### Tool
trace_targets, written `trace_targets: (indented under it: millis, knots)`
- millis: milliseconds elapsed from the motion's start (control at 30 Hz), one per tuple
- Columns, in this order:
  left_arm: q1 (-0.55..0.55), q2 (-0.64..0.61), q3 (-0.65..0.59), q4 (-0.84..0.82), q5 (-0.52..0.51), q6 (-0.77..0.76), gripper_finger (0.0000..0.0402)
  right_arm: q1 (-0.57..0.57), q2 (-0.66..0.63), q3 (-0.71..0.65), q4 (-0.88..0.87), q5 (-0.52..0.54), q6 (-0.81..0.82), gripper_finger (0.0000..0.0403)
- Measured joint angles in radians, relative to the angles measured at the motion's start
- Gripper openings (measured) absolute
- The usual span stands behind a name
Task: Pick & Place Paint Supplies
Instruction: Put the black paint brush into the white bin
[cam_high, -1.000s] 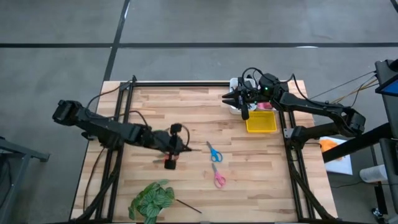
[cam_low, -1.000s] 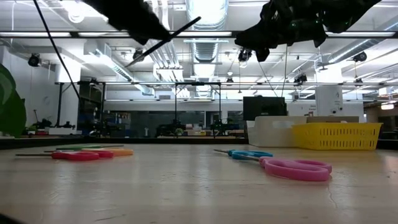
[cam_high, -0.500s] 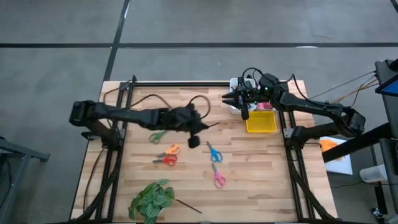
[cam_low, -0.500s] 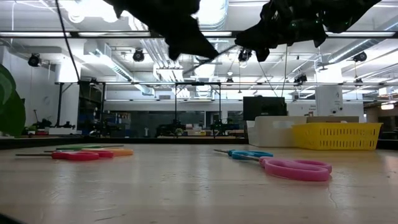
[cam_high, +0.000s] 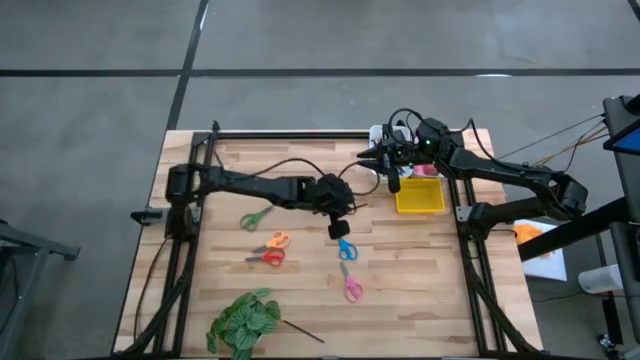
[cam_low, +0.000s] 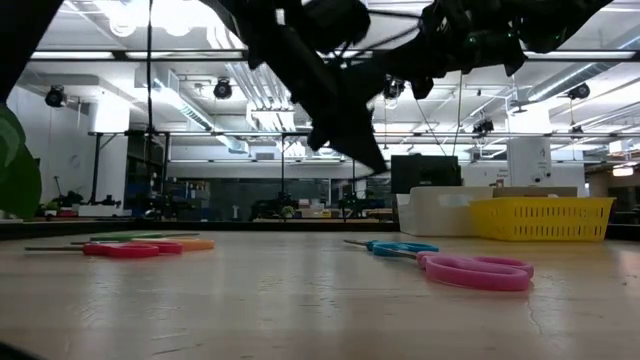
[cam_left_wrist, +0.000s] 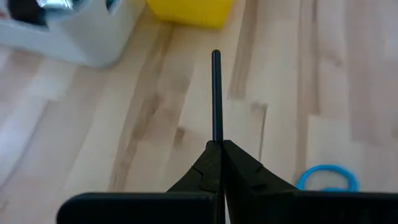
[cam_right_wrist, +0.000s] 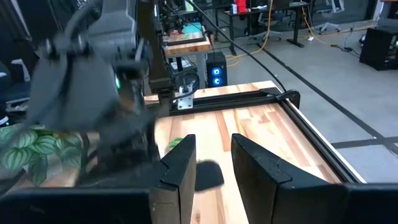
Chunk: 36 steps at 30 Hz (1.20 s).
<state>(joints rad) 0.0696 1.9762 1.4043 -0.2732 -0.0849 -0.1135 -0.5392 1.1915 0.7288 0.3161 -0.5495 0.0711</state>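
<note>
— Two arms are showing over the worktop; what is each one doing?

— Left end effector is hanging near the centre, fingers clamped tight on a thin dark brush whose tip is pointing toward the yellow basket at about 2 o'clock. Right end effector is hovering over the white bin at 1 o'clock, fingers standing parted and gripping nothing.

— Where are the scissors lying?

— Blue scissors are lying just below the left end effector, pink scissors at 5 o'clock, and green scissors, orange scissors and red scissors at 8 o'clock. A leafy plant is sitting at 7 o'clock.
</note>
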Motion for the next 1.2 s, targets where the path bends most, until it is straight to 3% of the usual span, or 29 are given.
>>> trace_targets:
  millis: [400,1033,1200]
  knots:
    - [0.018,0.114,-0.004,-0.027,0.002,-0.052,0.0007,0.000,0.000,0.000,-0.006,0.000,0.000,0.0100]
    - [0.031,0.124,-0.049,-0.013,0.026,-0.056,0.0007,0.000,0.000,0.000,-0.014,0.000,0.000,0.0100]
    - [0.031,0.123,-0.081,0.015,0.033,-0.127,0.0007,0.000,0.000,0.000,-0.014,0.000,0.000,0.0100]
